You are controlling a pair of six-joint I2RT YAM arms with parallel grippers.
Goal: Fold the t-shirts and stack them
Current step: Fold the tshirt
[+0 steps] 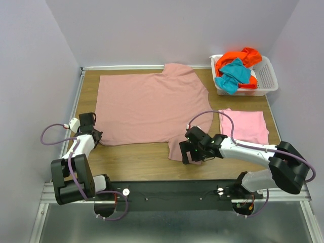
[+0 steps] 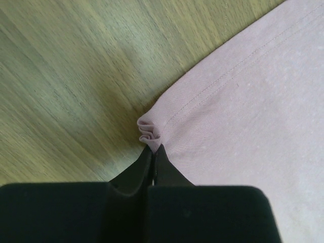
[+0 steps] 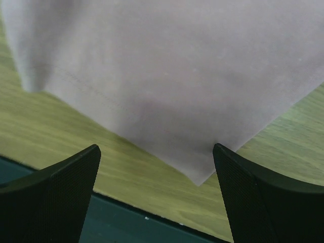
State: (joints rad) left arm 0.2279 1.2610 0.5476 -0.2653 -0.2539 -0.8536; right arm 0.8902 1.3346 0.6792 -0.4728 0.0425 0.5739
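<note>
Left wrist view: the left tool (image 2: 153,152) is pinched fully closed on a hem corner of the dusty rose-mauve t-shirt (image 2: 243,116). A small pucker of fabric bunches just past its tips, low over the wooden tabletop (image 2: 76,76).

Right wrist view: the right tool (image 3: 156,152) is spread wide and grips nothing. Its two textured fingers (image 3: 61,192) sit at 7 and 5 o'clock in the picture. A pointed corner of the same shirt lies on the tabletop between them, close to the 5 o'clock finger. Whether it touches that finger cannot be told.

Top external view: the rose-mauve shirt lies spread flat across the middle of the tabletop. The left tool holds its corner at 8 o'clock, and the right tool hovers at its flap at 5 o'clock. A light pink t-shirt (image 1: 244,126), folded into a neat rectangle, lies at 3 o'clock, just beside the large shirt and apart from it. At 1 o'clock, in the far corner, a white slotted basket (image 1: 268,76) holds two crumpled shirts. The orange t-shirt (image 1: 243,54) lies underneath and the teal t-shirt (image 1: 234,73) is heaped on top, spilling over the basket's near rim.
</note>
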